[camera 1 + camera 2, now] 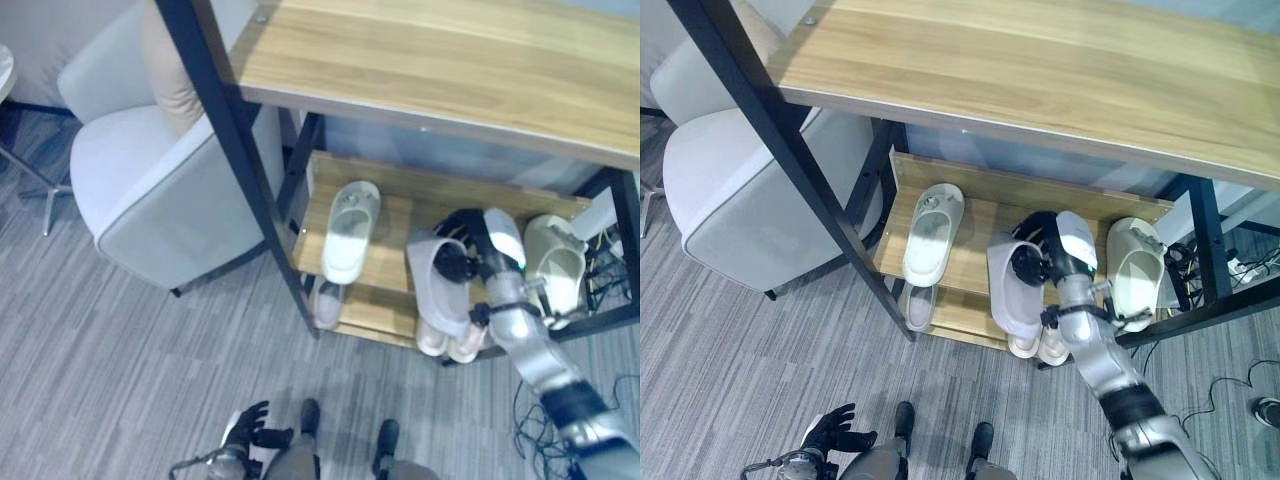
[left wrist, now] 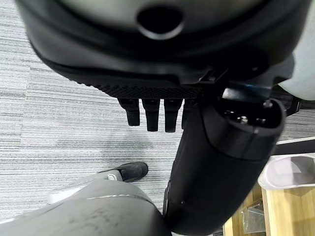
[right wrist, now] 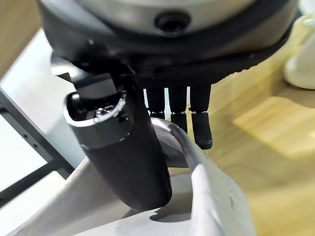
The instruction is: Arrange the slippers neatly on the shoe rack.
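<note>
A white slipper (image 1: 438,290) lies toe-forward on the upper shelf of the wooden shoe rack (image 1: 400,195), tilted over the front edge. My right hand (image 1: 465,248) is shut on its strap (image 3: 177,140): the thumb (image 3: 129,162) is tucked inside the slipper and the fingers (image 3: 201,129) reach over the strap. Another white slipper (image 1: 351,230) rests on the shelf's left part, and a cream one (image 1: 557,265) at its right end. More slippers (image 1: 327,303) sit on the lower shelf, including a pair (image 1: 449,343) below my hand. My left hand (image 1: 250,428) hangs low over the floor, fingers relaxed.
The rack has a wooden top (image 1: 450,70) board and black metal legs (image 1: 235,150). A white armchair (image 1: 150,190) stands to the left of the rack. Grey carpet (image 1: 120,380) covers the floor in front.
</note>
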You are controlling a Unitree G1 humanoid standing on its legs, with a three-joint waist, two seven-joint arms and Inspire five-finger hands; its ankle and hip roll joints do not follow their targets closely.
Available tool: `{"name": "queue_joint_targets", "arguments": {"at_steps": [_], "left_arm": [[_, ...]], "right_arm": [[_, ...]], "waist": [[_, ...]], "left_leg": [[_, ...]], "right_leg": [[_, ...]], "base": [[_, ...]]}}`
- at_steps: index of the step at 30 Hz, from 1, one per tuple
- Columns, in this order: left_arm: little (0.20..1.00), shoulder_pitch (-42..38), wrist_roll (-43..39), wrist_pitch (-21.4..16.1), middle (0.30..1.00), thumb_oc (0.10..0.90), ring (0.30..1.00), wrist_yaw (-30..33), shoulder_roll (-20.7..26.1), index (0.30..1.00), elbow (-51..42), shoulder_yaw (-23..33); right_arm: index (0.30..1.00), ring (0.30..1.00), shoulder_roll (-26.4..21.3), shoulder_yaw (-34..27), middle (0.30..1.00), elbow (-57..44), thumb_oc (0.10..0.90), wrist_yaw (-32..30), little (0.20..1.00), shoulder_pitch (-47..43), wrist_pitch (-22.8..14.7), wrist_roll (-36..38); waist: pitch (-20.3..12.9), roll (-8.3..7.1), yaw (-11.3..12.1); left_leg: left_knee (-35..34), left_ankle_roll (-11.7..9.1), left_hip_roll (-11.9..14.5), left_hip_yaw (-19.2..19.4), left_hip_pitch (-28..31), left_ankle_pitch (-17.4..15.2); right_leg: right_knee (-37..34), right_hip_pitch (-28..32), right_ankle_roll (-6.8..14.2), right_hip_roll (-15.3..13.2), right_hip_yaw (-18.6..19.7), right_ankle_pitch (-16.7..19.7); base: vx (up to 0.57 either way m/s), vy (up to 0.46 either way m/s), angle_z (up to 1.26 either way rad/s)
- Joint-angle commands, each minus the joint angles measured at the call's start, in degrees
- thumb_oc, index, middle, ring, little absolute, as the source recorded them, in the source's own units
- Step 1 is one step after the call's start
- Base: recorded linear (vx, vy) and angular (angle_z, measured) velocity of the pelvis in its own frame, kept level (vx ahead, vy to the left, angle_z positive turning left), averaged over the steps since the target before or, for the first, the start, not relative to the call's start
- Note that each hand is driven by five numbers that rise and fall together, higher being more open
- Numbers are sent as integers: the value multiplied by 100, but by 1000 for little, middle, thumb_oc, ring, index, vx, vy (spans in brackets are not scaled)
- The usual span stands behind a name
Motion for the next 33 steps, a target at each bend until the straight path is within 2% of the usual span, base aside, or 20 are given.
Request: {"name": "queue_joint_targets", "arguments": {"at_steps": [1, 9, 13, 20, 23, 26, 27, 28, 29, 30, 32, 33], "left_arm": [[900, 330, 330, 37, 900, 800, 900, -81, -162, 900, 584, -253], [900, 324, 380, 23, 900, 800, 900, -136, -283, 900, 560, -207], [900, 278, 372, 0, 900, 800, 900, -188, -353, 900, 532, -255], [900, 231, 406, -13, 900, 800, 900, -216, -374, 900, 493, -313], [900, 236, 430, -21, 900, 800, 900, -215, -371, 900, 474, -338], [900, 176, 405, -30, 900, 800, 900, -186, -351, 900, 408, -386], [900, 89, 374, -24, 900, 800, 900, -157, -327, 900, 316, -435], [900, -85, 283, -47, 900, 800, 900, -77, -252, 900, 182, -534], [900, -106, 280, -44, 900, 800, 900, -78, -249, 900, 183, -523], [900, -275, 183, -73, 900, 800, 900, -10, -191, 900, 82, -637], [900, -368, 40, -106, 900, 800, 900, 39, -168, 900, 1, -730], [900, -369, 40, -106, 900, 800, 900, 38, -167, 900, 2, -729]], "right_arm": [[300, 300, -95, -487, 300, -985, 400, 5, 300, -12, -674, 253], [300, 300, 139, -398, 300, -2201, 400, 780, 300, 1107, -1046, 857], [300, 300, 172, 37, 300, -2545, 400, 1382, 300, 1576, -1128, 1325], [300, 300, 108, 551, 300, -2448, 400, 1872, 300, 1970, -1074, 1459], [300, 300, 97, 683, 300, -2337, 400, 1928, 300, 1983, -1049, 1388], [300, 300, 109, 886, 300, -1989, 400, 1866, 300, 1779, -1005, 1255], [300, 300, 94, 982, 300, -1820, 400, 1766, 300, 1540, -963, 1123], [300, 300, 60, 1129, 300, -1630, 400, 1608, 300, 1011, -900, 1005], [300, 300, 68, 1140, 300, -1604, 400, 1598, 300, 973, -907, 1002], [300, 300, 68, 1205, 300, -1409, 400, 1403, 300, 500, -877, 914], [300, 300, 82, 1206, 300, -1168, 400, 1127, 300, 39, -818, 770], [300, 300, 83, 1208, 300, -1166, 400, 1126, 300, 37, -819, 769]], "waist": [[-469, -60, -38], [-498, -8, -258], [-507, -9, -364], [-485, -7, -418], [-472, 2, -405], [-312, 11, -385], [-118, 19, -354], [254, 17, -284], [254, 13, -293], [504, -1, -237], [541, 34, -178], [525, 35, -182]], "left_leg": [[-47, -284, 105, -122, 150, -460], [-47, -292, 142, 11, 241, -468], [-47, -296, 155, 63, 314, -478], [-47, -316, 172, 74, 427, -498], [-47, -321, 174, 58, 451, -501], [-8, -323, 184, 13, 435, -494], [79, -316, 208, -12, 322, -452], [528, -288, 254, -81, -105, -483], [582, -287, 253, -86, -159, -503], [1146, -300, 248, -167, -761, -562], [1586, -309, 198, -255, -1370, -594], [1598, -308, 198, -258, -1394, -598]], "right_leg": [[-1, -85, 329, -46, 224, -390], [-1, -67, 355, -46, 322, -371], [-1, -18, 344, -30, 383, -380], [14, 102, 310, -12, 384, -445], [27, 135, 300, -7, 365, -469], [130, 117, 284, -3, 337, -505], [376, -80, 258, -28, 333, -547], [839, -514, 196, -89, 320, -598], [884, -563, 194, -96, 321, -614], [1303, -1056, 135, -165, 296, -672], [1690, -1587, 83, -214, 213, -729], [1698, -1608, 83, -216, 211, -733]], "base": [[-27, 11, -7], [-22, 2, -14], [-9, -5, -14], [-7, -5, 1], [-3, -10, -4], [-95, -15, -2], [-353, -27, 6], [-358, -26, 7], [-426, -55, 6], [-273, -59, 4], [-233, -54, 4], [-104, -24, 19]]}}
